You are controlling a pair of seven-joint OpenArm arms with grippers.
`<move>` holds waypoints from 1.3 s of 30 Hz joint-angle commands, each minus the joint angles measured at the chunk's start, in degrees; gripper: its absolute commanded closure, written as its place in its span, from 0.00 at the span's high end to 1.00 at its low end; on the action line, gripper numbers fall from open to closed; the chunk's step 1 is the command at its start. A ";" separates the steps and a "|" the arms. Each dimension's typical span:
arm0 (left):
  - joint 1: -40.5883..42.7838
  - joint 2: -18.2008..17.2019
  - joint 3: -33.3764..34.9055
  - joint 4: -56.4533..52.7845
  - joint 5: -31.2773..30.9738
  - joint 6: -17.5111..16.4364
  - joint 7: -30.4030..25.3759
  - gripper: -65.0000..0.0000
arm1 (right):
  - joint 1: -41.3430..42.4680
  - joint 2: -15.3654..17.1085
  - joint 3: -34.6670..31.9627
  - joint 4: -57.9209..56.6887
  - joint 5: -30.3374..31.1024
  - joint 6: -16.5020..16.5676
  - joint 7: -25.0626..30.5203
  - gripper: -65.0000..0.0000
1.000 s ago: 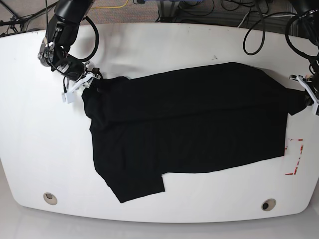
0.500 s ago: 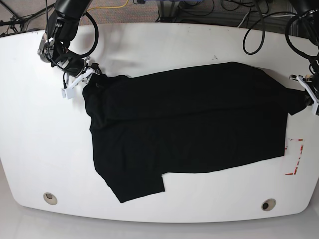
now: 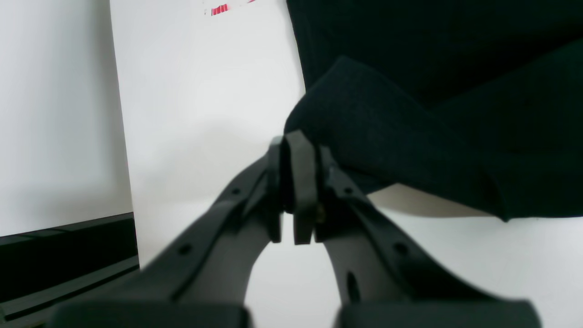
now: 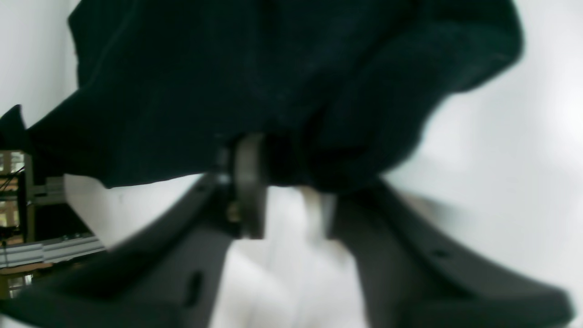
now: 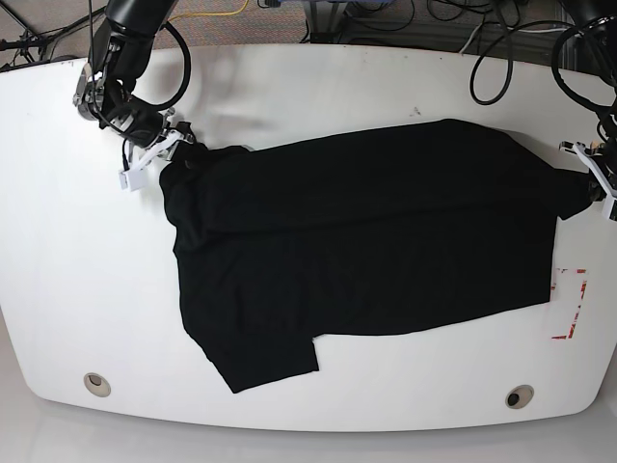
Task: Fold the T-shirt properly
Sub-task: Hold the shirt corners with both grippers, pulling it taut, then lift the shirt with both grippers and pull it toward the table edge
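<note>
T-shirt: black, spread across the tabletop. Left gripper: clamped on its right-edge corner. Right gripper: narrow, jaws around cloth at its far-left corner.

Bare white surface lies open left of, behind and in front of the plain black cloth T-shirt; a red-marked paper patch touches its right edge.

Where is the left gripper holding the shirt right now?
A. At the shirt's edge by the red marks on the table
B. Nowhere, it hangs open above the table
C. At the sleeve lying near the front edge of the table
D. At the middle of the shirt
A: the left gripper is shut on a fold of the shirt at its edge, close to the red marks.
</note>
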 commanded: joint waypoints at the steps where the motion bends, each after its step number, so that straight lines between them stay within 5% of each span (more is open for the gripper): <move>1: -0.54 -1.30 -0.69 0.92 -0.28 0.34 -0.90 0.00 | 0.13 0.65 -0.10 0.41 -0.40 -0.02 -0.49 0.03; 13: -0.54 -1.30 -0.69 0.92 -0.28 0.34 -0.90 0.00 | -0.93 0.65 0.08 2.00 -0.04 -0.10 -1.02 0.00; 32: -0.62 -2.53 -2.63 4.52 -0.72 0.34 -0.98 0.00 | -14.47 -1.02 5.09 32.24 0.04 -0.46 -10.34 0.00; 39: -2.82 -2.44 -5.79 9.45 -0.89 0.26 -0.90 0.00 | -15.34 3.02 3.59 32.41 -0.48 -0.54 -10.51 0.00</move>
